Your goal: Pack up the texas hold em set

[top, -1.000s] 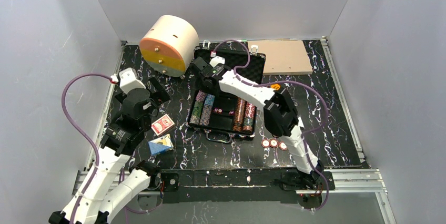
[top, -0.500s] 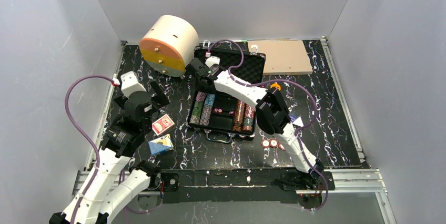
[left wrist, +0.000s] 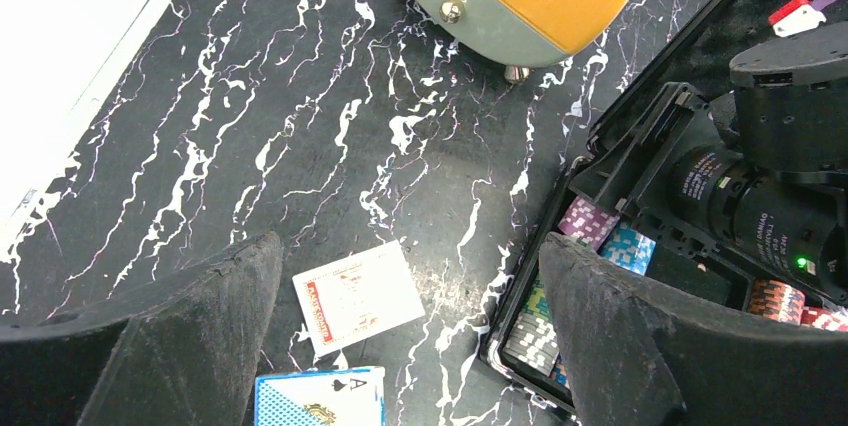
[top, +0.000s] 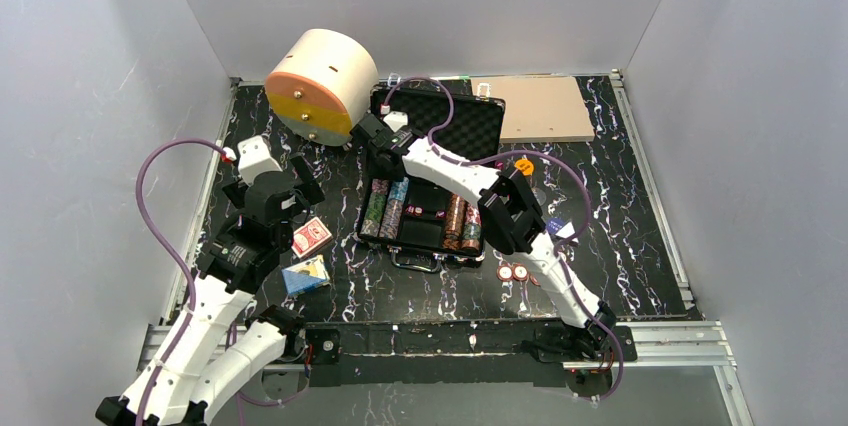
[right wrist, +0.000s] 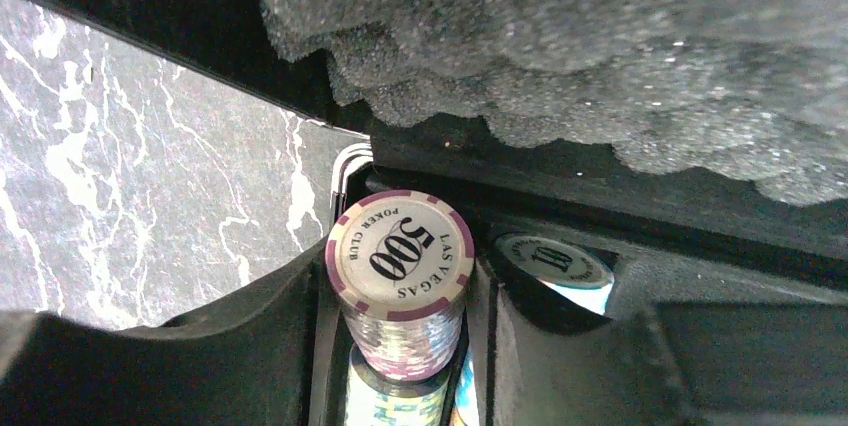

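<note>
While your right arm stretched from the lower right of the top view up across the open case [top: 470, 131], the right gripper [top: 375, 138] sat at the tray's upper-left corner, its fingers clamped on a purple chip stack [right wrist: 400, 256]. Your left gripper [left wrist: 405, 276] hung spread wide, holding nothing, over the red deck [left wrist: 358, 296] and blue deck [left wrist: 318, 398] at centre left. Round buttons [top: 520, 272] lay just below the case on the black marbled table [top: 620, 226], with grey walls [top: 420, 6] around.
</note>
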Available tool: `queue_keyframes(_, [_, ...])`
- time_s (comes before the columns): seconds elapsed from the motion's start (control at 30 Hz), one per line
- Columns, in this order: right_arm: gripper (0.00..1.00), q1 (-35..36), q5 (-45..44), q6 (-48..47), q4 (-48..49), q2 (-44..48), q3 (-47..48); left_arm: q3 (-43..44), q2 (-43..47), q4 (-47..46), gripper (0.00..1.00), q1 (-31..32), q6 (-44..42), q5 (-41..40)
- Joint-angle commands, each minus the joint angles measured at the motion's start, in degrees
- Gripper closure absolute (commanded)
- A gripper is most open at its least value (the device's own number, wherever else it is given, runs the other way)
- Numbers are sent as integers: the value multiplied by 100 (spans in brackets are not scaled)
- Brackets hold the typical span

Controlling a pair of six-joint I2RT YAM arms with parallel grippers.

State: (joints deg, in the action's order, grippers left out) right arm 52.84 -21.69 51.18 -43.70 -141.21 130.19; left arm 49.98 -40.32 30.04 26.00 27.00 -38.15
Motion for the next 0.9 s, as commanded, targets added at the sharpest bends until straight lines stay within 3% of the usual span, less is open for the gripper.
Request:
queue_keyframes(0.0, [53, -55, 547, -157, 299, -185, -14, -49, -8, 26, 2, 2, -50, -199])
queue_keyframes(0.17, [77, -81, 671, 6, 56, -57, -17, -34, -33, 32, 2, 2, -89, -227])
queue_keyframes(0.33, [89, -309, 1256, 467, -556, 8, 240, -41, -60, 37, 2, 2, -64, -222])
queue_keyframes(0.6, [91, -581, 2406, 709, -915, -163, 403, -75, -113, 52, 2, 2, -46, -166])
queue_keyframes(0.87, [81, -610, 2378, 513, -1319, -409, 522, -117, -126, 62, 2, 2, -29, -132])
